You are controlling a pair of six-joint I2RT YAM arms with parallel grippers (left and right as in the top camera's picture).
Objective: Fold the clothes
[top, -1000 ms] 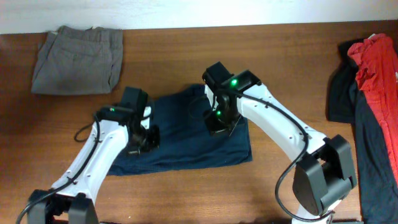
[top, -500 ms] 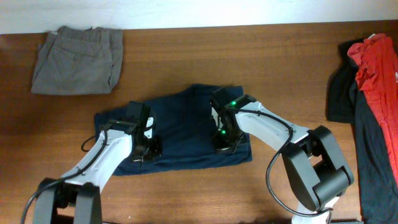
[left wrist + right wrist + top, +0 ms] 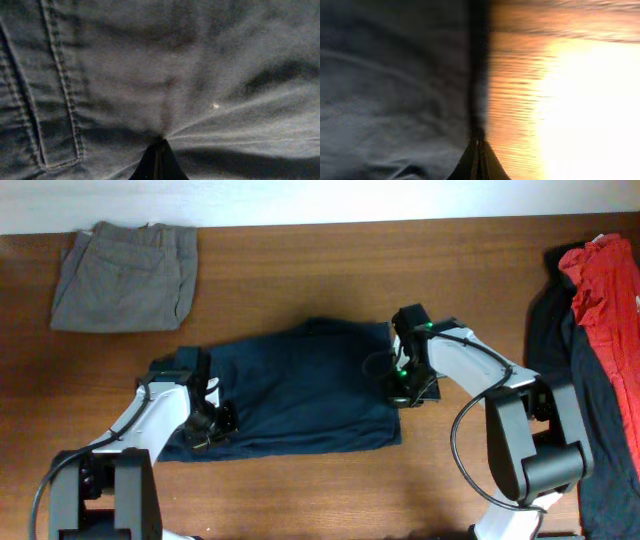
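Dark navy-blue trousers lie folded flat in the middle of the table. My left gripper is shut, its tips pressed down on their left part beside a stitched pocket seam. Creases fan out from the left gripper. My right gripper is shut too. In its wrist view the right gripper rests right at the trousers' right edge, where cloth meets wood. Grey-khaki trousers lie folded at the back left. A red garment lies on black ones at the right.
The brown wooden table shows bare wood in front of the navy trousers and between them and the pile at the right. A white wall runs along the table's far edge.
Both shut grippers have slid outward over the navy trousers: the left one to the left and nearer, the right one to the cloth's right edge. The cloth lies flatter and wider.
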